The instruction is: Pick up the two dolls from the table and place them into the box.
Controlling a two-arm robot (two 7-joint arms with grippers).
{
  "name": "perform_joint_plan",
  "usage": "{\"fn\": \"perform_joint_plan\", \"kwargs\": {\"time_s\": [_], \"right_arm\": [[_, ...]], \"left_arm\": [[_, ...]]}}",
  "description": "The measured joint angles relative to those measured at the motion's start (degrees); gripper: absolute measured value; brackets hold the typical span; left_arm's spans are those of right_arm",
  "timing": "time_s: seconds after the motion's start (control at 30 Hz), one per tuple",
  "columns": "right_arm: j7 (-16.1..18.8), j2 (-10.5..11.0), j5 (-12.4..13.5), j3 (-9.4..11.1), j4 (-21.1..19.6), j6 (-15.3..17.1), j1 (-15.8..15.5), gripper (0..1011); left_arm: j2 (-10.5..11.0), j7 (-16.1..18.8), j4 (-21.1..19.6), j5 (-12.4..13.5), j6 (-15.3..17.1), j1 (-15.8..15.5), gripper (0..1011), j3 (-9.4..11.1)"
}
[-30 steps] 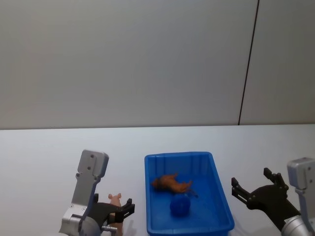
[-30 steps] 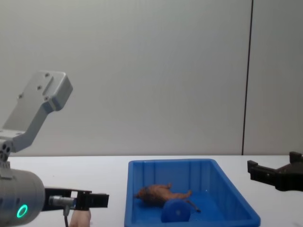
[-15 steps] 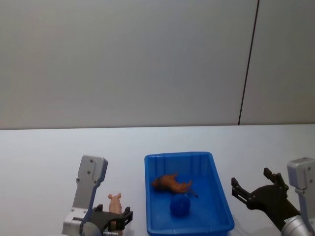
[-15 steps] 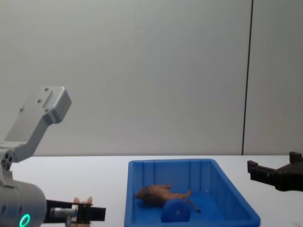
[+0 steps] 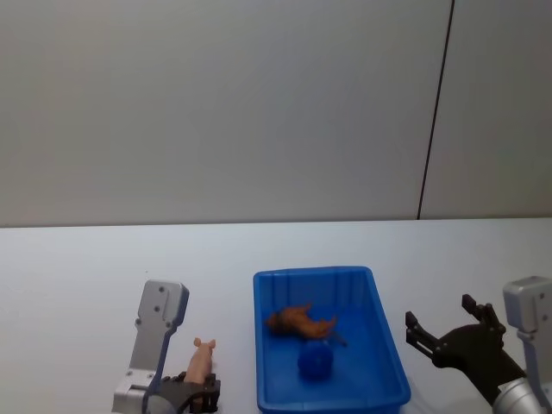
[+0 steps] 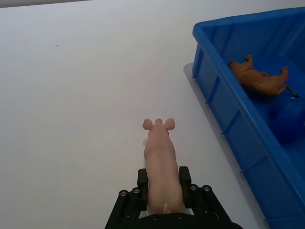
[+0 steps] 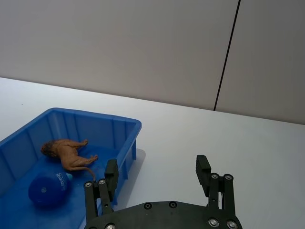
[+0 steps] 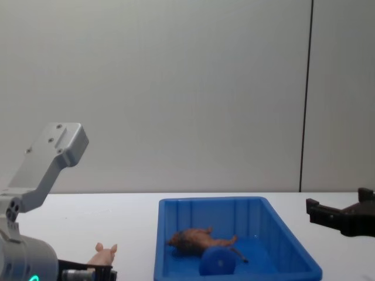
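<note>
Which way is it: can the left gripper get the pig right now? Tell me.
Probably yes. The left gripper has its fingers on either side of the pig's rear on the table, with nothing else between them. The box stands apart to the side.

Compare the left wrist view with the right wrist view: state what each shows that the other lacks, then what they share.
Left wrist view alone: the pale pink pig gripped at its rear by the left pincer, lying on the white table beside the box.

Right wrist view alone: the right pincer, open and holding nothing, over the table to the right of the box, with the grey wall behind.

Shared: the blue box holding the brown animal and the blue round toy.
</note>
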Motion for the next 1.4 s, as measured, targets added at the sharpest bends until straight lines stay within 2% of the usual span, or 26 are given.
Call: {"fn": "perform_joint_plan", "kwargs": {"time_s": [0.33,0.63,0.8,1.1,1.4], "right_arm": [[0.0,0.0,0.0,0.0,0.0,0.0,0.0,1001],[0.0,0.0,0.0,0.0,0.0,0.0,0.0,1001],[0.0,0.0,0.0,0.0,0.0,0.0,0.0,1001],[0.0,0.0,0.0,0.0,0.0,0.0,0.0,1001],[0.0,0.0,0.0,0.0,0.0,0.0,0.0,1001]], "left_arm": [[-0.1,-0.2,-0.3,2.5,-0.7,0.0,383,0.0],[0.5,-2.0,-2.1,6.8,-4.5,0.1,383,0.0],[0.7,-3.4,-2.8,8.3,-6.6,0.1,383,0.0],[1.3,-9.3,-3.6,10.5,-13.4,-0.1,383,-0.3],[1.3,-16.6,-3.1,10.6,-19.6,-1.0,383,-0.5]]}}
